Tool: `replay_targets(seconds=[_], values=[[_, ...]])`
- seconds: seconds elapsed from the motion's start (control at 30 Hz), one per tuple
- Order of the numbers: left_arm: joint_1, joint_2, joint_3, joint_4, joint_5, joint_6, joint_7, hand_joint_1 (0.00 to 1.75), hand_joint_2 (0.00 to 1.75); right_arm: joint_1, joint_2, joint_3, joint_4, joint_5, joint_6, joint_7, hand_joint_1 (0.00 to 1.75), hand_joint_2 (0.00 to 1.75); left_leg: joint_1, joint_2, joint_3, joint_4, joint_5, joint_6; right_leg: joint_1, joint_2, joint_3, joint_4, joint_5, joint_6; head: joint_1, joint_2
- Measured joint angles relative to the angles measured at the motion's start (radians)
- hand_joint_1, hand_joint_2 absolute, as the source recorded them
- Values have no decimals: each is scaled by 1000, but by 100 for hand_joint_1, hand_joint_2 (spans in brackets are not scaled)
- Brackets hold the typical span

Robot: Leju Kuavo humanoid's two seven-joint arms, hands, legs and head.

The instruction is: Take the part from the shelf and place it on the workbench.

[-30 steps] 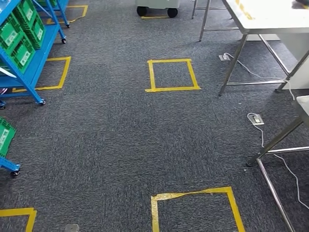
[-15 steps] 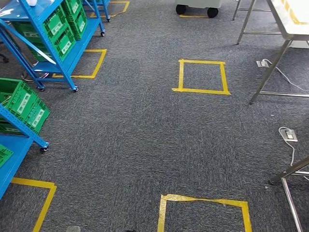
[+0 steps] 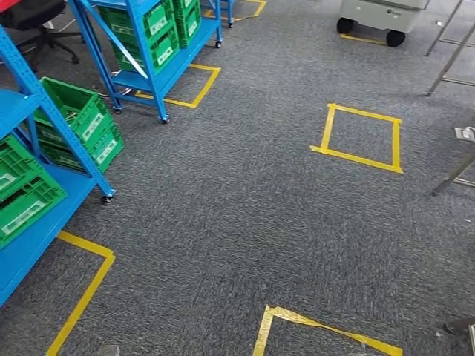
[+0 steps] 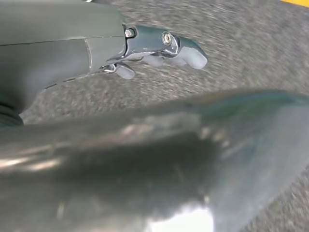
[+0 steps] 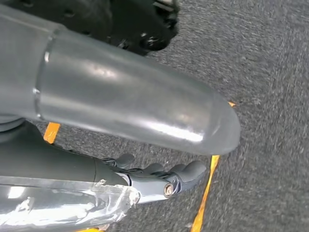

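Note:
Two blue shelf racks stand at the left: a near rack (image 3: 35, 104) and a farther rack (image 3: 145, 55), both loaded with green bins (image 3: 81, 122). I cannot make out any part inside the bins from here. My left hand (image 4: 160, 48) hangs over the grey carpet, fingers stretched out straight and holding nothing. My right hand (image 5: 160, 179) likewise hangs beside my body with its fingers extended and nothing in them, above a strip of yellow tape (image 5: 204, 203).
Yellow tape squares mark the carpet ahead (image 3: 361, 137), near my feet (image 3: 325, 330) and under the near rack (image 3: 84, 285). Metal table legs (image 3: 453, 174) stand at the right edge. A wheeled grey cart (image 3: 381, 11) is at the far right, and a black office chair (image 3: 33, 15) at the far left.
The whole picture has slid to the right, so the camera has turned left. The blue racks now take up more of the left side, and the white tabletops have left the view.

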Motion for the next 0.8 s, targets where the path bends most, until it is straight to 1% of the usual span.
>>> replay_targets(seconds=[0.03, 0.07, 0.1, 0.13, 0.17, 0.2, 0.23, 0.27, 0.3, 0.33, 0.37, 0.4, 0.43, 0.47, 0.5, 0.53, 0.57, 0.6, 0.63, 0.67, 0.7, 0.73, 0.77, 0.8], values=[[2, 0, 5, 0, -3, 0, 3, 0, 0, -1, -1, 1, 1, 1, -1, 1, 0, 0, 1, -15, 1, 0, 0, -1, -2, 4, 16, -43, 34, 0, 0, 0], [2, 0, 9, 0, -6, -1, 5, 0, 0, -2, -2, 3, 2, 3, -1, 2, 0, 0, 3, -30, 3, 1, 0, -4, -5, 17, 47, -115, 76, 1, 0, 0], [2, 2, 12, 0, -8, -4, 5, 0, 0, -3, -2, 5, 3, 4, -1, 3, 0, 0, 3, -44, 2, 3, 0, -9, -10, 43, 80, -187, 105, 3, 0, 0], [1, 3, 14, 0, -10, -7, 6, 0, 0, -4, -3, 7, 6, 5, -2, 4, 0, 0, 3, -57, -1, 6, 1, -14, -14, 66, 104, -241, 123, 2, 0, 0], [1, 5, 16, 0, -11, -9, 6, 0, 0, -6, -3, 9, 8, 6, -2, 5, 0, 0, 4, -69, -5, 7, 3, -21, -16, 84, 119, -272, 128, -1, 1, 0], [2, 6, 18, 0, -11, -11, 6, 0, 0, -8, -3, 10, 10, 7, -2, 6, 0, 0, 5, -80, -10, 8, 6, -29, -15, 89, 123, -280, 124, -7, 0, 0], [4, 8, 20, 0, -12, -11, 6, 0, 0, -9, -3, 12, 11, 7, -2, 6, 0, 0, 7, -91, -15, 7, 10, -35, -14, 79, 124, -281, 126, -15, 0, 0], [7, 9, 22, 0, -12, -11, 6, 0, 0, -10, -3, 14, 12, 7, -2, 7, 0, 0, 9, -87, -19, 8, 10, -41, -14, 67, 125, -282, 129, -22, 1, 0], [8, 11, 25, 0, -12, -11, 6, 0, 0, -10, -3, 15, 13, 7, -2, 7, 0, 0, 8, -68, -26, 19, 1, -47, -13, 56, 126, -285, 131, -29, -3, 0], [7, 12, 27, 0, -12, -11, 6, 0, 0, -10, -3, 17, 14, 7, -2, 6, 0, 0, 7, -40, -41, 49, -19, -51, -14, 42, 126, -288, 133, -36, -5, 0], [5, 13, 28, 0, -12, -11, 6, 0, 0, -8, -3, 17, 15, 7, -2, 6, 0, 0, 6, -6, -66, 102, -50, -55, -12, 26, 126, -290, 134, -41, -9, 0], [3, 13, 28, 0, -12, -11, 6, 0, 0, -7, -3, 17, 15, 7, -3, 6, 0, 0, 6, 16, -98, 169, -84, -58, -11, 11, 126, -290, 133, -44, -12, 0], [1, 13, 28, 0, -12, -11, 6, 0, 0, -6, -3, 17, 15, 7, -3, 6, 0, 0, 7, 25, -132, 239, -113, -60, -9, -6, 126, -290, 132, -46, -12, 0], [2, 13, 29, 0, -13, -11, 6, 0, 0, -5, -3, 17, 16, 7, -4, 6, 0, 0, 7, 29, -154, 287, -126, -62, -8, -22, 126, -290, 131, -47, -12, 0], [3, 13, 29, 0, -13, -11, 6, 0, 0, -6, -3, 17, 16, 7, -4, 6, 0, 0, 8, 30, -157, 297, -119, -62, -8, -37, 126, -290, 130, -47, -12, 0], [5, 13, 29, 0, -13, -11, 6, 0, 0, -7, -3, 17, 16, 7, -4, 6, 0, 0, 8, 34, -142, 269, -94, -61, -7, -51, 128, -290, 129, -47, -12, 0], [6, 14, 30, 0, -13, -11, 6, 0, 0, -9, -3, 18, 16, 7, -4, 6, 0, 0, 7, 45, -108, 207, -58, -59, -8, -63, 131, -290, 127, -45, -12, 0], [6, 14, 31, 0, -13, -11, 6, 0, 0, -10, -3, 18, 17, 7, -4, 6, 0, 0, 4, 69, -69, 133, -28, -56, -6, -74, 134, -290, 125, -42, -12, 0], [4, 14, 31, 0, -13, -11, 6, 0, 0, -10, -3, 18, 17, 7, -3, 7, 0, 0, 1, 89, -37, 71, -9, -50, -3, -85, 136, -289, 121, -38, -13, 0], [2, 14, 32, 0, -13, -11, 6, 0, 0, -11, -3, 19, 17, 7, -3, 7, 0, 0, -2, 104, -17, 31, -1, -44, 0, -95, 136, -288, 117, -33, -12, 0], [1, 14, 32, 0, -13, -11, 6, 0, 0, -12, -3, 19, 17, 7, -3, 7, 0, 0, -5, 109, -9, 13, -2, -38, 3, -106, 137, -289, 114, -29, -13, 0], [2, 14, 32, 0, -13, -11, 6, 0, 0, -13, -3, 19, 17, 7, -3, 7, 0, 0, -6, 98, -10, 8, -3, -32, 4, -116, 141, -291, 112, -24, -13, 0], [4, 14, 33, 0, -13, -11, 6, 0, 0, -16, -3, 19, 17, 7, -3, 7, 0, 0, -3, 87, -10, 6, -2, -26, 3, -120, 143, -292, 109, -19, -12, 0], [7, 15, 34, 0, -13, -11, 6, 0, 0, -18, -3, 19, 17, 7, -3, 6, 0, 0, -1, 76, -9, 5, 0, -20, 1, -105, 144, -283, 102, -13, -11, 0]])
